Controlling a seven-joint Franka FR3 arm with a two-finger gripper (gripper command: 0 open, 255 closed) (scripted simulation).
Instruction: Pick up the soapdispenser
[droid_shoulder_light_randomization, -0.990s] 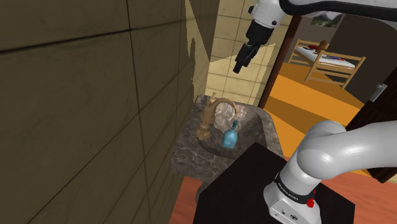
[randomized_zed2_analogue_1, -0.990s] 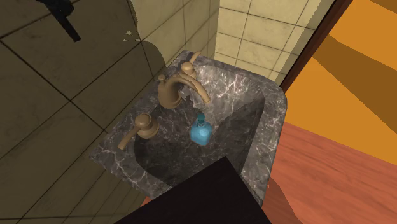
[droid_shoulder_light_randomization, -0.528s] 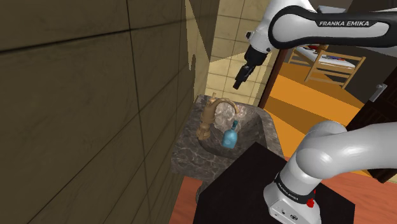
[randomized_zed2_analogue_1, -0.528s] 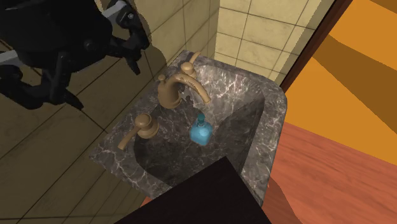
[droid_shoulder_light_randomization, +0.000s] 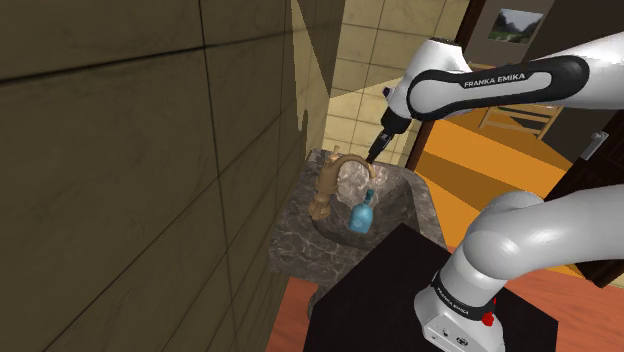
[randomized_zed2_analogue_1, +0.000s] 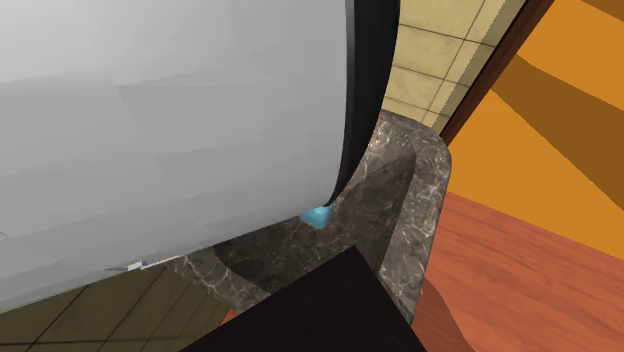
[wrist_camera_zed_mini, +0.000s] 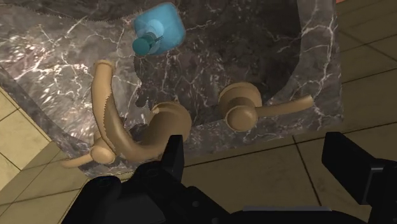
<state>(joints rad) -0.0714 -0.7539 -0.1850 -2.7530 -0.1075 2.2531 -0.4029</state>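
In the shoulder view a brass faucet (droid_shoulder_light_randomization: 330, 185) stands on the dark marbled sink (droid_shoulder_light_randomization: 295, 232). Just to its right the blue soap dispenser (droid_shoulder_light_randomization: 363, 213) sits in the basin. Above it hangs the black gripper (droid_shoulder_light_randomization: 376, 150) — its fingers (wrist_camera_zed_mini: 347, 167) spread apart, clasping nothing — apart from the dispenser. The black stand (droid_shoulder_light_randomization: 385, 290) is at lower right.

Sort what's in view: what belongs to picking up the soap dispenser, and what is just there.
For the job: blue soap dispenser in the sink; open gripper above it.
Just there: tan faucet, lever handle, the dark marbled sink itself.
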